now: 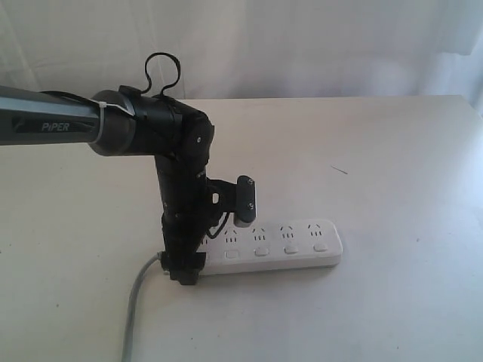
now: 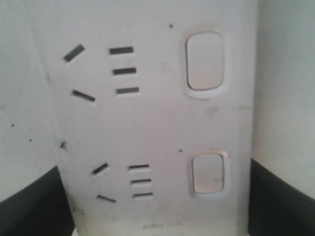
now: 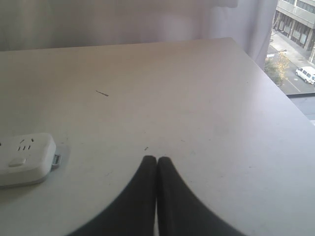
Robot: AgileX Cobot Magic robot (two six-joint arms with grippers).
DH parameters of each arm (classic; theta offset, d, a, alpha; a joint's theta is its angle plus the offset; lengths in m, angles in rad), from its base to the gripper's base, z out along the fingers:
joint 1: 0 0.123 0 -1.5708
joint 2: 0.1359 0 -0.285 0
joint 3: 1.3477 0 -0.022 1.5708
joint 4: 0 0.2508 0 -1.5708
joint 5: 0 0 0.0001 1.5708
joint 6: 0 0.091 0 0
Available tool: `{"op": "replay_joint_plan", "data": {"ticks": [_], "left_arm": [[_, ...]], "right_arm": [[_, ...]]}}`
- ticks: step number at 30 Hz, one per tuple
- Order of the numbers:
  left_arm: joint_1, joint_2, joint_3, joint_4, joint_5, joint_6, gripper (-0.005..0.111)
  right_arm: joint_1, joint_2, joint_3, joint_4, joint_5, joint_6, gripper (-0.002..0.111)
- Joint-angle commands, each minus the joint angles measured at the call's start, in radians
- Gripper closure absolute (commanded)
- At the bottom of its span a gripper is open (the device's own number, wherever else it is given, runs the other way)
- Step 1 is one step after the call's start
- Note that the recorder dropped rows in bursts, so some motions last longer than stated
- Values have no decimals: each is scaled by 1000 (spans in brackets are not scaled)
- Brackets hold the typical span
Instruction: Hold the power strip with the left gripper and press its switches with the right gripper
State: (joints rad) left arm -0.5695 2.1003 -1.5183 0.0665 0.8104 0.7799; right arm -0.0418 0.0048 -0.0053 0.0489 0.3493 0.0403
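So far only the holding step is under way: the left gripper (image 1: 183,273) stands over the 9 o'clock end of the power strip (image 1: 290,253), which lies flat on the counter (image 1: 392,151) running 9 to 3 o'clock. Its jaws straddle the strip's long edges, though I cannot tell whether they pinch it yet. Pressing looks not yet begun: the right gripper (image 3: 156,162), jaws clenched together and empty, hangs well apart from the strip's 3 o'clock end, no switches (image 2: 205,61) touched.
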Motion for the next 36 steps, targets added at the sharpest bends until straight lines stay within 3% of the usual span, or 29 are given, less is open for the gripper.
{"op": "replay_joint_plan", "data": {"ticks": [1,7,13,19,22,27,36], "left_arm": [[-1,44,27,41,-58,-22,106],[-1,44,27,150,-177,-22,106],[-1,39,27,-18,-250,-20,106],[11,7,27,-57,-253,-13,106],[39,-18,27,-106,-231,8,107],[89,-40,27,-243,-146,178,107],[99,-34,42,-366,-16,390,107]], "right_arm": [[2,-5,5,3,-7,1,108],[2,-5,5,3,-7,1,108],[2,-5,5,3,-7,1,108],[2,-5,5,3,-7,1,108],[2,-5,5,3,-7,1,108],[2,-5,5,3,-7,1,108],[2,-5,5,3,-7,1,108]]}}
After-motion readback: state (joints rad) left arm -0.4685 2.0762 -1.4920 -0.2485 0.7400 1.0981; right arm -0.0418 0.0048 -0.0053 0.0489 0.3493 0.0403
